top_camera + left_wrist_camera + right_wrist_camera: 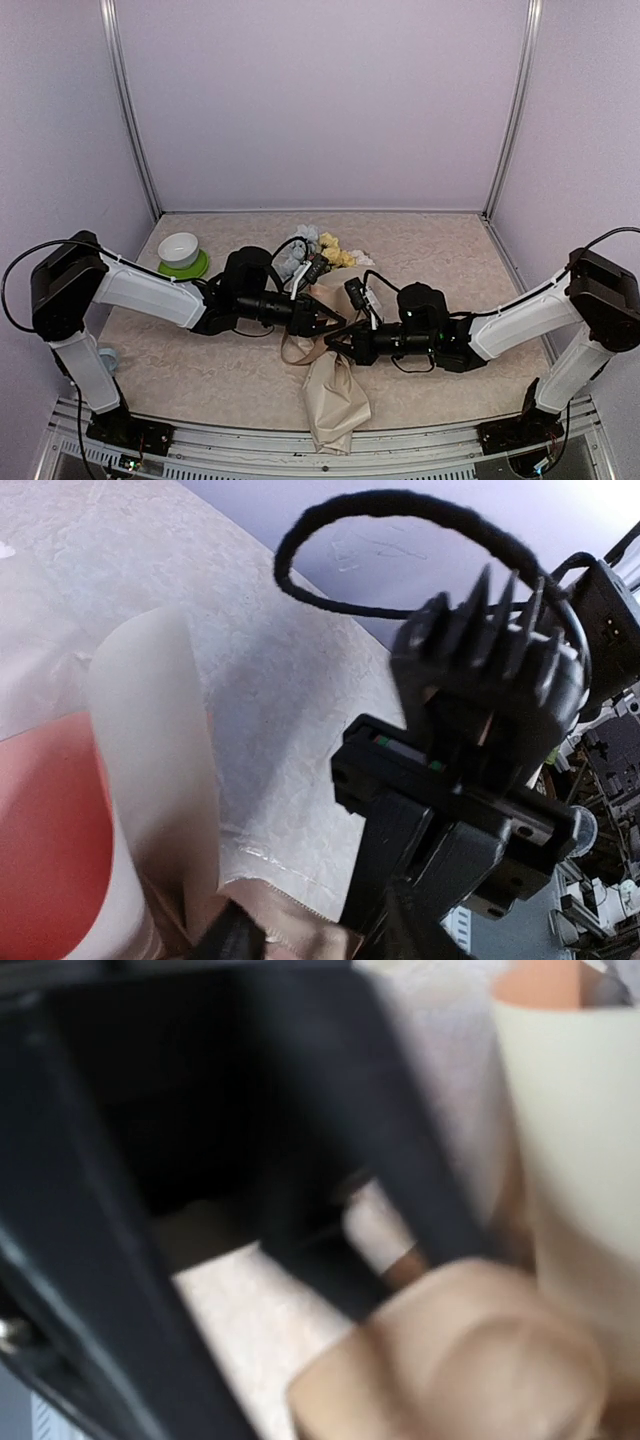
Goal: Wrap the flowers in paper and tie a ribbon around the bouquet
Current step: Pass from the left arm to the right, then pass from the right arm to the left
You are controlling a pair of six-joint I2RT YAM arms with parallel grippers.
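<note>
From the overhead camera, at about 10 o'clock on the table (440, 250) I see a white bowl (178, 247) sitting on a green plate (196, 268), well apart from the work; the left arm reaches from 9 o'clock in toward the centre, and the left gripper (333, 322) sits against the left flank of the bouquet (326, 292); its jaws are partly spread, and its own wrist camera shows mostly the other arm's black wrist and pale paper

The bouquet lies along the 12-to-6 line at the middle of the table; the flowers (318, 248), pale blue, white and yellow, point to 12 o'clock; the paper (335, 405) runs down from them and flares crumpled toward 6 o'clock, near the front edge; the ribbon (292, 352) loops on the table just at 7 o'clock of the paper's narrow waist, beside both fingertips

The right arm comes in from 3 o'clock; the right gripper (335, 347) meets the bouquet's waist just below the left one, its jaws pressed together; its wrist view is badly blurred, showing dark fingers (330, 1160) over a tan rounded shape (455, 1360), so I cannot tell whether ribbon or paper is caught between them
</note>
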